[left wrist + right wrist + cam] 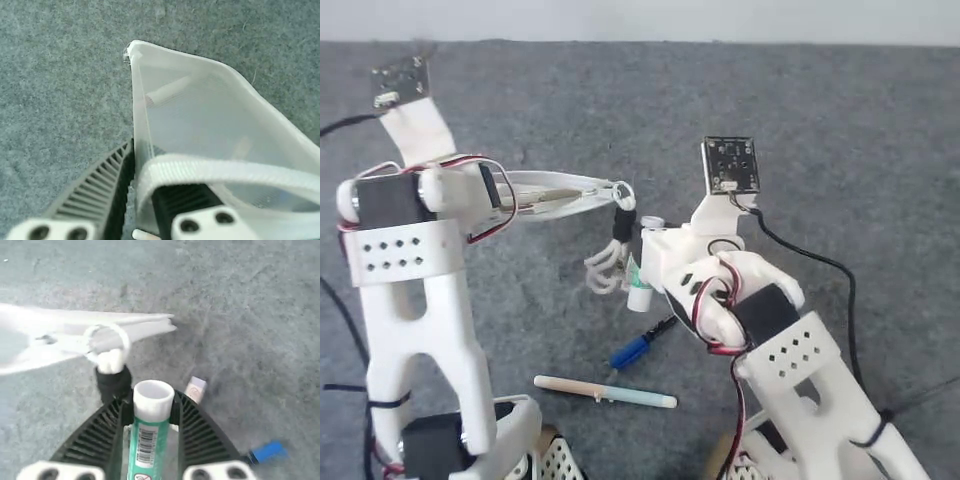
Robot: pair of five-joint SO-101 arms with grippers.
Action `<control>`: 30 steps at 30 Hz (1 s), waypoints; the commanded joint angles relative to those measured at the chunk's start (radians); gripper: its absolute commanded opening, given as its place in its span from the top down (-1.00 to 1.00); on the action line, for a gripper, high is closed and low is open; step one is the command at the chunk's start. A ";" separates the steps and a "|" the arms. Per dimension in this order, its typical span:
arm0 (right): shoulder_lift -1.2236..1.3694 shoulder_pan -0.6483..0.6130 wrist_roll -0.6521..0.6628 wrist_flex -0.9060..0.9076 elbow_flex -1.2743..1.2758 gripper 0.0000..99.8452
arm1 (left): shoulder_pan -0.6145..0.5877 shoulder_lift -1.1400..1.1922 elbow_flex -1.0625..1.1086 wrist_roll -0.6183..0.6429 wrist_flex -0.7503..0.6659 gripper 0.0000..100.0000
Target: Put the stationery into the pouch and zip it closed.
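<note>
Two tools, both loaded: pouch in the left, glue stick in the right

My left tool (pixel 144 169) is clenched on the rim of the pale mesh pouch (pixel 200 115). One finger is outside the wall and the other sits behind the white band. Seen from above, the pouch is held edge-on over the grey surface (pixel 820 120), stretching toward 3 o'clock from that tool. Its pull cord (pixel 617 238) dangles from the far end.

My right tool (pixel 152 399) grasps a green-and-white glue stick (pixel 149 435) lengthwise, with the white end poking past the fingertips. The stick is just beside the cord, at about 6 o'clock of the pouch's far end.

A small pale block (pixel 195 389) lies on the surface just past that tool. A blue pen (pixel 642 345) lies at 6 o'clock of the glue stick. A pastel pen (pixel 605 391) lies at 7 o'clock of the blue one, well apart from the pouch.
</note>
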 commanded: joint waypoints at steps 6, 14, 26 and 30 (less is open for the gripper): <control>-0.143 -0.107 0.020 -0.223 -0.011 0.99 | 0.003 0.006 -0.007 0.011 0.008 0.98; -0.234 -0.120 0.164 -0.344 -0.011 0.99 | 0.005 0.006 -0.007 0.011 0.008 0.98; -0.232 -0.120 0.307 -0.687 0.000 0.99 | 0.005 0.006 -0.007 0.011 0.008 0.98; -0.177 -0.120 0.347 -0.848 0.040 0.99 | 0.006 0.006 -0.007 0.011 0.008 0.98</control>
